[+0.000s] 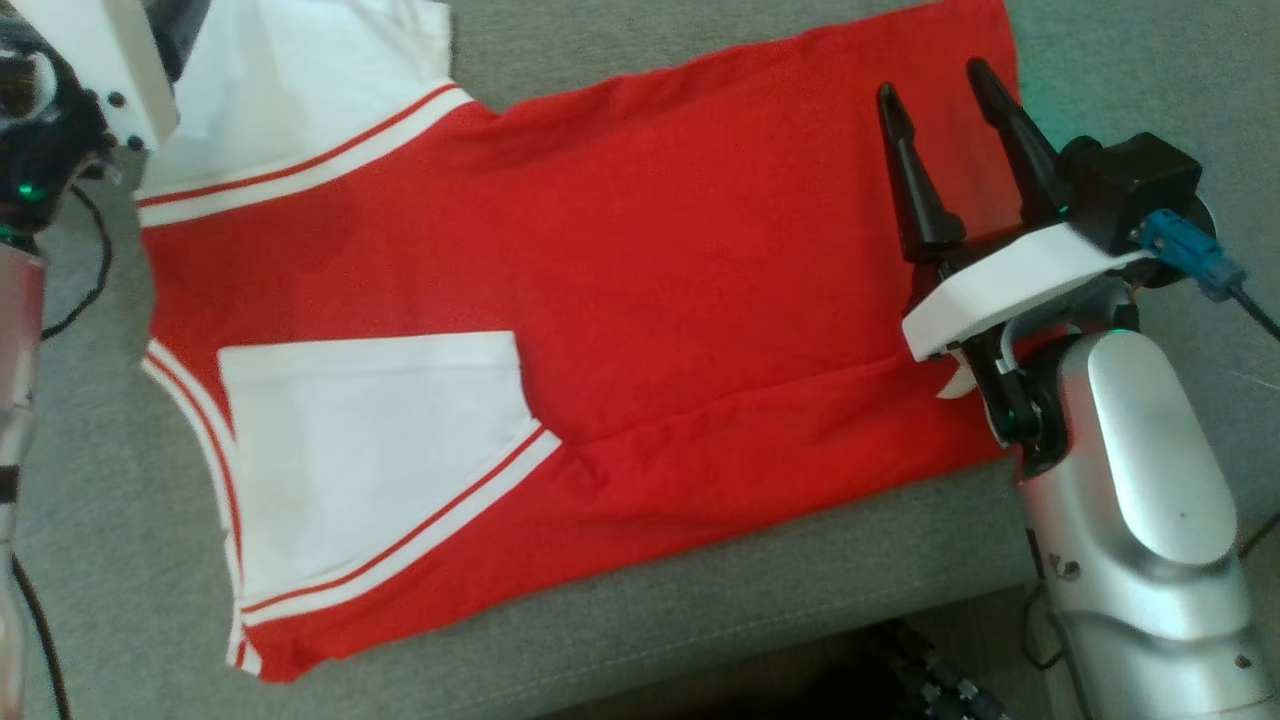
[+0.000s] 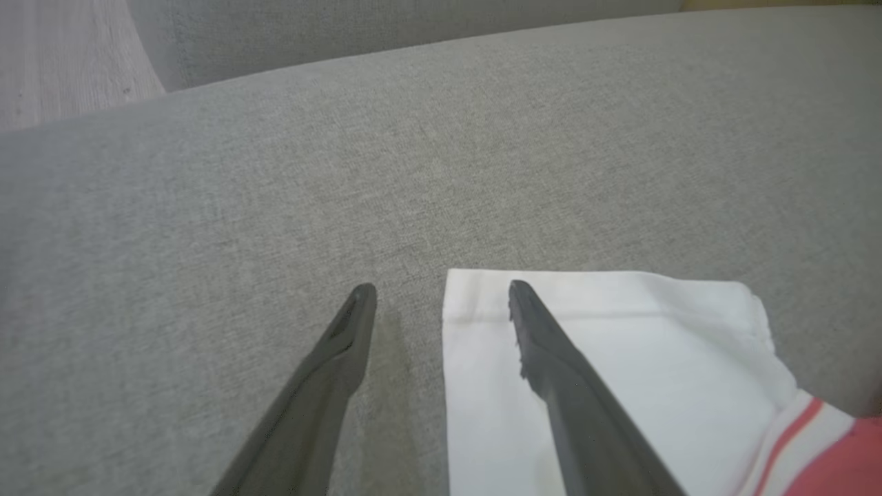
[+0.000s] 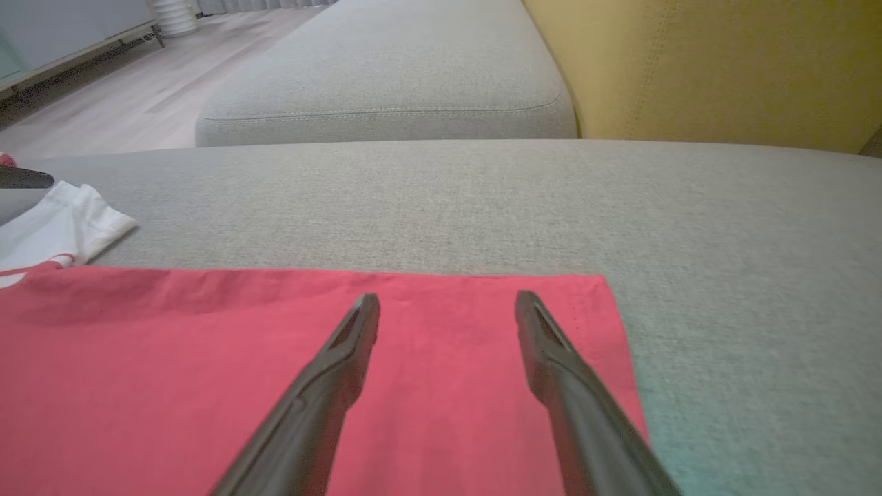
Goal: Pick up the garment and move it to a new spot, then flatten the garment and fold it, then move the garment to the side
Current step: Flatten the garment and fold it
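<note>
The garment (image 1: 620, 300), a red jersey with white sleeves and striped trim, lies spread flat on a grey cushion (image 1: 700, 620), its plain side up. One white sleeve (image 1: 360, 470) is folded in over the red body near the front left. My right gripper (image 1: 930, 85) hovers open above the garment's right hem, fingers over red cloth (image 3: 344, 386). In the left wrist view my left gripper (image 2: 441, 296) is open at the edge of the far white sleeve (image 2: 620, 344), one finger over it and one over bare cushion. Nothing is held.
The grey cushion's front edge (image 1: 800, 600) runs along the bottom, with dark floor below. A second grey cushion (image 3: 386, 76) and a yellow backrest (image 3: 723, 69) lie beyond the garment. Wooden floor (image 3: 103, 103) shows to the far left.
</note>
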{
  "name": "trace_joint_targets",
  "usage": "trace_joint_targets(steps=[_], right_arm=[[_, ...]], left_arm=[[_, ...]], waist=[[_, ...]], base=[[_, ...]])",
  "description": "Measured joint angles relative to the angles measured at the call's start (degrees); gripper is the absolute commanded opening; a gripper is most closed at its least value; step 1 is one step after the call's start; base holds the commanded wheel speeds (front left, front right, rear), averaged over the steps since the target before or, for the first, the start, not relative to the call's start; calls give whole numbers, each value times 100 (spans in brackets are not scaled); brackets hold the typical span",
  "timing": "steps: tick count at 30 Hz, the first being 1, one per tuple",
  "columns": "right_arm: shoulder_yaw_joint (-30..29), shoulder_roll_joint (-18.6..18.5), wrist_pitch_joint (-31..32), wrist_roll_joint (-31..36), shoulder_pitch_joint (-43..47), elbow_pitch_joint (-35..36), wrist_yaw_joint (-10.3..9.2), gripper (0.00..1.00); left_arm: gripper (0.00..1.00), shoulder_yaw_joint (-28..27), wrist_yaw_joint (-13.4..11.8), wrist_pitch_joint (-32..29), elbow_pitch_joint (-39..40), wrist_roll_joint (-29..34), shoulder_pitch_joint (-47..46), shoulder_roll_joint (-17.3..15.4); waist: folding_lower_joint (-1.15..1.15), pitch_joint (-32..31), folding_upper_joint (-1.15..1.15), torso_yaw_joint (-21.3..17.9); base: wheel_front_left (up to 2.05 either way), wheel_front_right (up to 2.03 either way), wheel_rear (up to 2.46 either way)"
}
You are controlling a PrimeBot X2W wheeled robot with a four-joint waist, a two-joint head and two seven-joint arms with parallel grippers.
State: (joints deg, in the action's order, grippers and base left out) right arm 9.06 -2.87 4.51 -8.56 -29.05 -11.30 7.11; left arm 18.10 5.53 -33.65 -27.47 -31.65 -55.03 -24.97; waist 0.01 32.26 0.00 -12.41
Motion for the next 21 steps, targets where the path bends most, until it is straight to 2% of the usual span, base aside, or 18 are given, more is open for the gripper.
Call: trace_joint_targets(steps=[7,8,9,10,11,13,21], right_arm=[[4,-34,-101,0,-30,-33,0,100],[2,-37,-105,-1,-49,-33,0,100],[-2,-40,-105,0,-76,-36,0,100],[-5,-42,-105,0,-100,-36,0,100],[-8,-45,-105,0,-114,-35,0,100],[-7,-81,-98,0,-118,-54,0,100],[-101,-553,401,199,-522,-376,0,100]], left_arm=[[100,23,5,-2,-244,31,-81,-109],[94,32,10,7,-263,31,-103,-116],[82,51,10,23,-287,31,-130,-116],[47,82,11,23,-324,31,-164,-116],[35,133,18,22,-344,31,-186,-115],[0,198,59,21,-345,27,-187,-87],[0,550,154,121,-265,-63,-130,29]], waist=[[-1,89,0,-194],[-1,95,0,-209],[-1,98,0,-220],[-1,98,0,-226],[-1,96,0,-228],[-1,87,0,-219],[-1,-93,0,-15]], base=[[0,0,0],[0,0,0],[0,0,0],[0,0,0],[0,0,0],[0,0,0],[0,0,0]])
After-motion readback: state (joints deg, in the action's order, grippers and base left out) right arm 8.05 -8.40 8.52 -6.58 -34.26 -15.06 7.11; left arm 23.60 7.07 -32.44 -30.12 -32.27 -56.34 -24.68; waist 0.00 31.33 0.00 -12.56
